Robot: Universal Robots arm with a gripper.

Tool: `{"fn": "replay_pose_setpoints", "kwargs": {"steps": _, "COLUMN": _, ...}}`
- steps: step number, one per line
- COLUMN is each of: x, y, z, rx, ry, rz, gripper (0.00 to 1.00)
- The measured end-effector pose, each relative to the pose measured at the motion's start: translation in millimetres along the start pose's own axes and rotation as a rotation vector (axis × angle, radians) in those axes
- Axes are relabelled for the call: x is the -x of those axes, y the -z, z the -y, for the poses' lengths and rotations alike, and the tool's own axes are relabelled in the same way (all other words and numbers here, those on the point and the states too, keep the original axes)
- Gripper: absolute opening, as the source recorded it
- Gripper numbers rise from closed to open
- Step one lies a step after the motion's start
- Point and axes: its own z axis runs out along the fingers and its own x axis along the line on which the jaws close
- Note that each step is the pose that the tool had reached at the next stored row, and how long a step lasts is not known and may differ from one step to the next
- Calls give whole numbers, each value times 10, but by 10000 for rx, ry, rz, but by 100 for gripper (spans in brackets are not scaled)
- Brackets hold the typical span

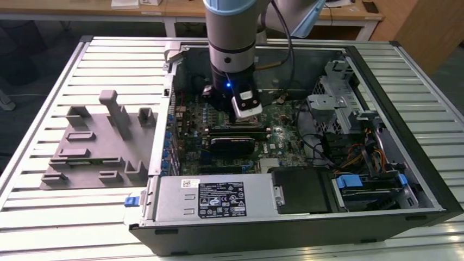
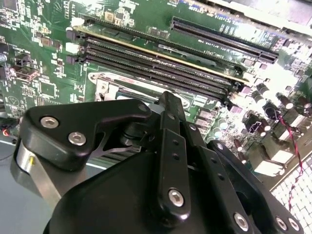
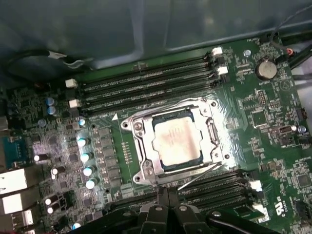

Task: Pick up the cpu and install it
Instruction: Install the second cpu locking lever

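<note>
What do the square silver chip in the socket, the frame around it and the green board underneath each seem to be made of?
The square silver cpu looks like bare metal with a matte, brushed top: it gives a soft, pale glare. The socket frame around it seems polished steel, with bright, sharp reflections. The green motherboard looks like lacquered circuit laminate, glossy, with fine printed traces; its core material cannot be told.

In the exterior view the socket area of the motherboard (image 1: 272, 138) is covered by the arm (image 1: 232, 49) and the gripper (image 1: 245, 122). In the second wrist view the socket frame (image 2: 109, 87) is largely blocked by the gripper's black linkage (image 2: 161, 165). The jaws are shut.
</note>
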Motion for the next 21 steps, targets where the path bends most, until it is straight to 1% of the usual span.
{"fn": "replay_pose_setpoints", "kwargs": {"steps": 3, "x": 0, "y": 0, "z": 28, "rx": 50, "ry": 11, "rz": -14, "gripper": 11}}
{"fn": "replay_pose_setpoints", "kwargs": {"steps": 6, "x": 0, "y": -5, "z": 39, "rx": 97, "ry": 148, "rz": -39, "gripper": 11}}
{"fn": "replay_pose_setpoints", "kwargs": {"steps": 8, "x": 0, "y": -11, "z": 41, "rx": 105, "ry": 335, "rz": -61, "gripper": 11}}
{"fn": "replay_pose_setpoints", "kwargs": {"steps": 12, "x": -6, "y": -28, "z": 46, "rx": 123, "ry": 869, "rz": -123, "gripper": 11}}
{"fn": "replay_pose_setpoints", "kwargs": {"steps": 14, "x": -17, "y": -41, "z": 58, "rx": 149, "ry": 998, "rz": -142, "gripper": 11}}
{"fn": "replay_pose_setpoints", "kwargs": {"steps": 17, "x": -37, "y": -61, "z": 84, "rx": 261, "ry": 1088, "rz": -174, "gripper": 11}}
{"fn": "replay_pose_setpoints", "kwargs": {"steps": 21, "x": -52, "y": -85, "z": 127, "rx": 445, "ry": 1134, "rz": -219, "gripper": 11}}
